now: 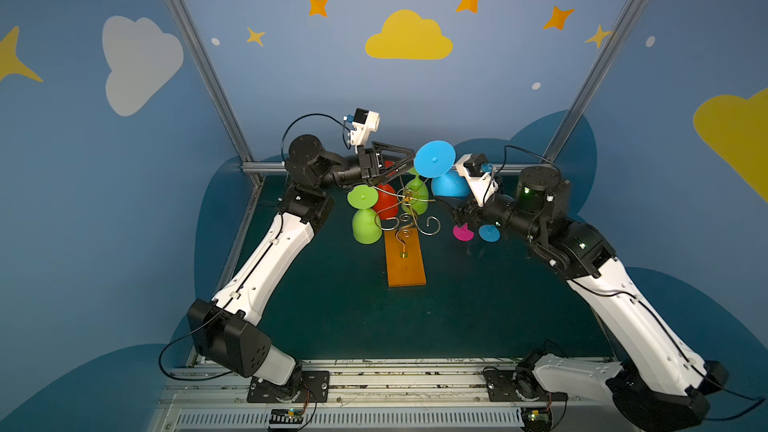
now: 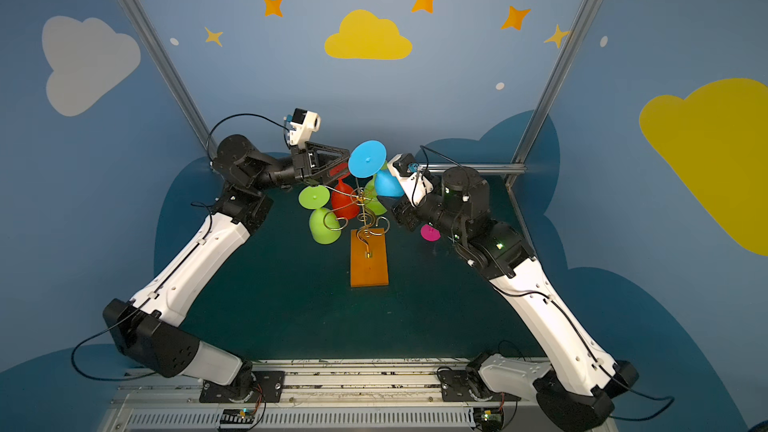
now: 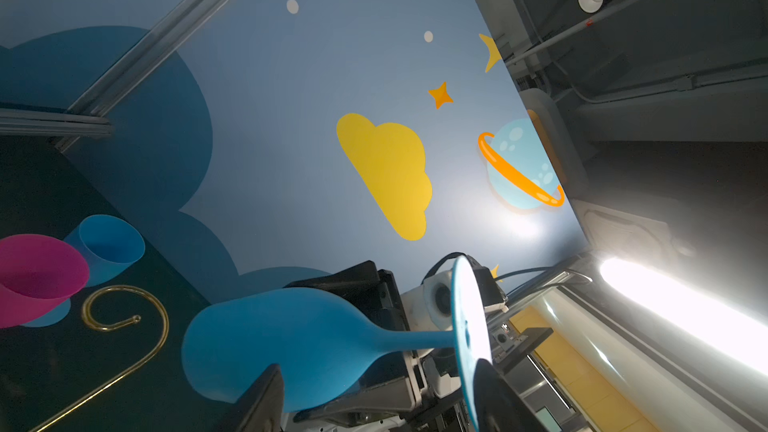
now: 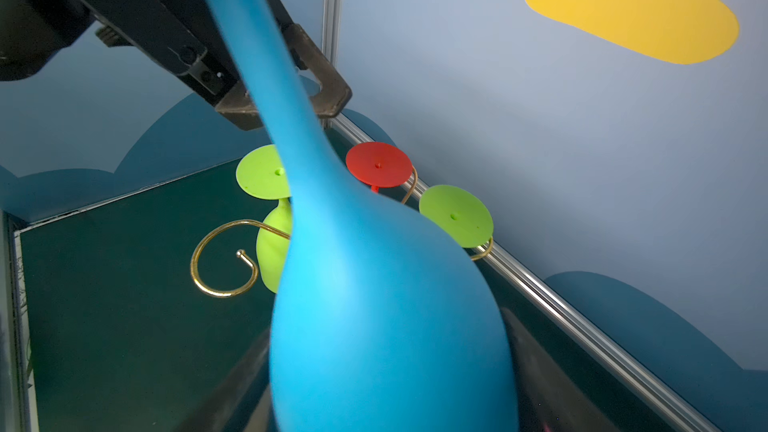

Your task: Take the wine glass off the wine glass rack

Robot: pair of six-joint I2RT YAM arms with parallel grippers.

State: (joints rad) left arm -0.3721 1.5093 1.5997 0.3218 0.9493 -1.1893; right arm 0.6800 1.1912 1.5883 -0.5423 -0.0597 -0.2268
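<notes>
A blue wine glass hangs foot-up and tilted, just right of the top of the gold wire wine glass rack. My right gripper is shut on its bowl, with a finger on each side. My left gripper is open, and the stem is just beyond its spread fingertips. In the right wrist view, the stem passes in front of one left fingertip. An empty scroll arm shows beside the bowl.
A lime green glass, a red glass and another green glass hang on the rack, above its orange base. A pink glass and a blue glass are on the table under the right arm. Walls are close behind.
</notes>
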